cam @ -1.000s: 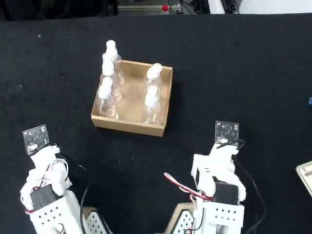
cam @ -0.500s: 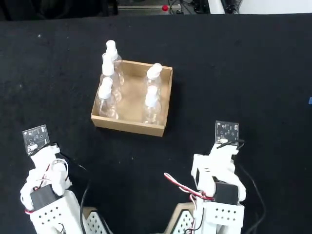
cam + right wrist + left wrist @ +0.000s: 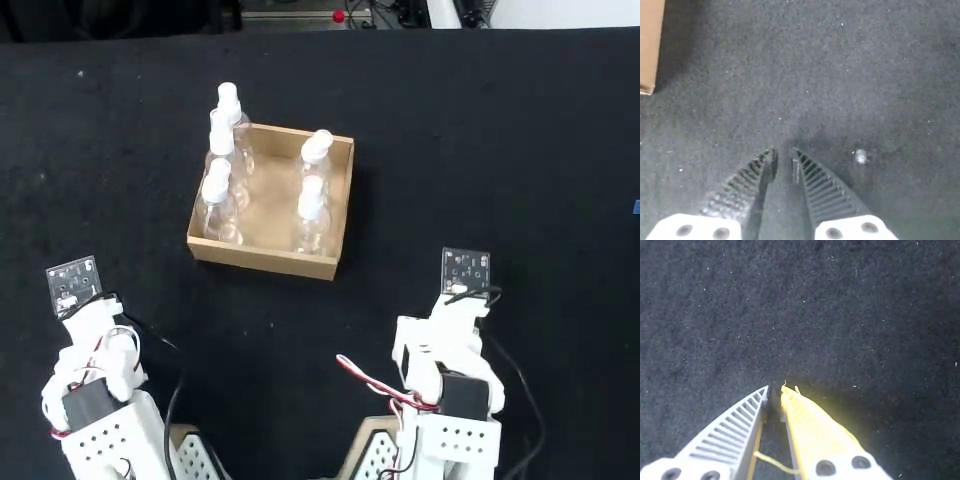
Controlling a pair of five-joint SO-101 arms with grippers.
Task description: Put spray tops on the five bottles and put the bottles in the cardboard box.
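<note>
We are seeing a black cloth-covered table [image 3: 520, 150] stretching across the whole high view. The two white arms are sitting at its near edge, the left arm [image 3: 90, 390] at one corner and the right arm [image 3: 445, 380] further along, both folded back and well apart from the task's things.

The cardboard box [image 3: 268, 258] is sitting open-topped on the cloth beyond the arms, nearer the left arm's side. The five bottles are standing inside it, each one wearing a white spray top. Three are lining the wall on the left arm's side: the far bottle [image 3: 230, 125], the middle bottle [image 3: 222, 150] and the near bottle [image 3: 217, 210]. Two more are standing along the opposite wall, one at the back [image 3: 316, 165] and one at the front [image 3: 311, 222].

The left gripper [image 3: 774, 392] is pointing down at bare cloth, its white and yellow fingers drawn almost tip to tip and gripping nothing. The right gripper [image 3: 783, 157] is hanging over the cloth too, its dark fingers nearly together with only a thin slit between them, also carrying nothing. One corner of the box [image 3: 650, 45] is showing beyond it, and a small pale speck [image 3: 860, 156] is lying on the cloth just beside its fingers.
</note>
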